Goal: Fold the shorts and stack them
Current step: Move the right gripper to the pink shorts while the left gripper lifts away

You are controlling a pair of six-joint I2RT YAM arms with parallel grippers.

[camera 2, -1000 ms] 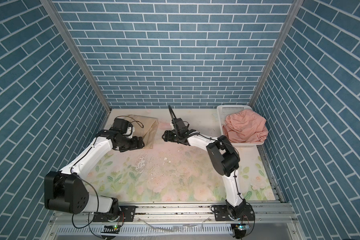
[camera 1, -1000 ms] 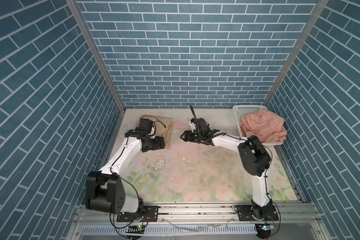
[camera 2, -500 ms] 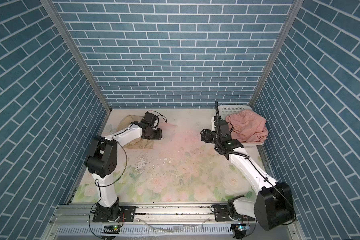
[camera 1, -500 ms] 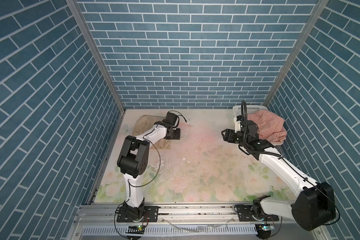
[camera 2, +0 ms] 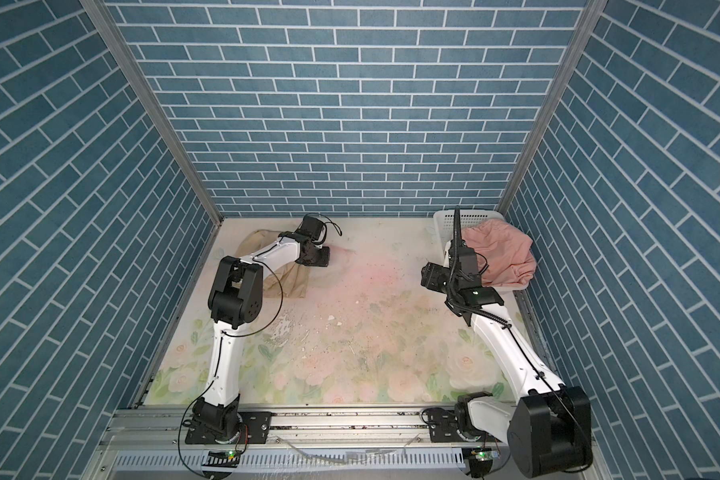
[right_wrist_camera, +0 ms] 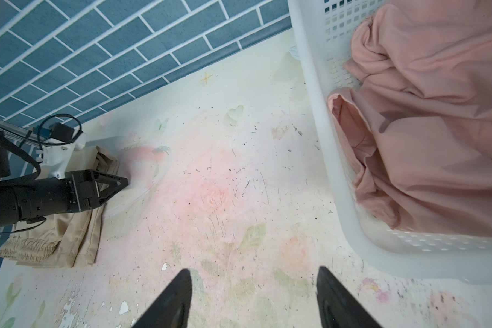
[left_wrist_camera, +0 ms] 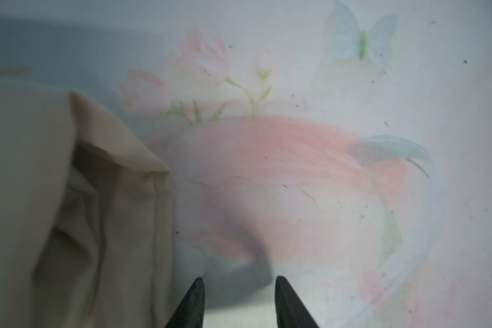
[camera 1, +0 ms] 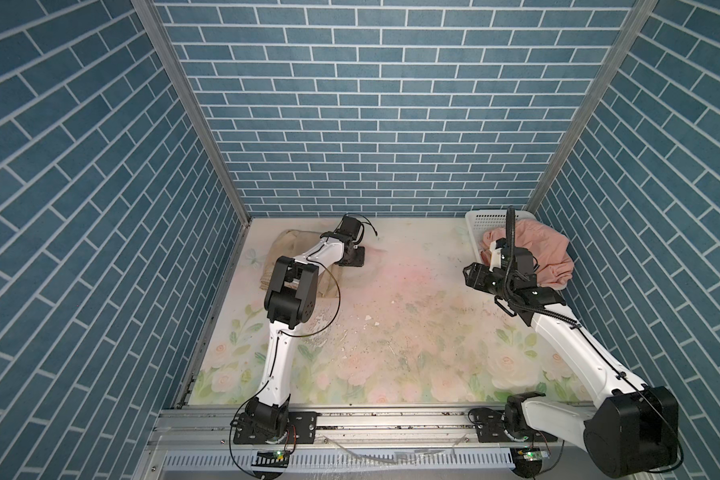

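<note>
My right claw [right_wrist_camera: 254,269] is wide and empty. The pink shorts [right_wrist_camera: 426,136] lie in the basket [right_wrist_camera: 310,85] at one o'clock, the beige shorts [left_wrist_camera: 40,198] at eleven, beside my narrower, empty left claw [left_wrist_camera: 239,279]; I should pinch one hem only

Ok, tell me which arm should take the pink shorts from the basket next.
Right. The right end effector, open, hangs beside the basket holding the pink shorts; the left end effector is across the table by the beige shorts.
</note>
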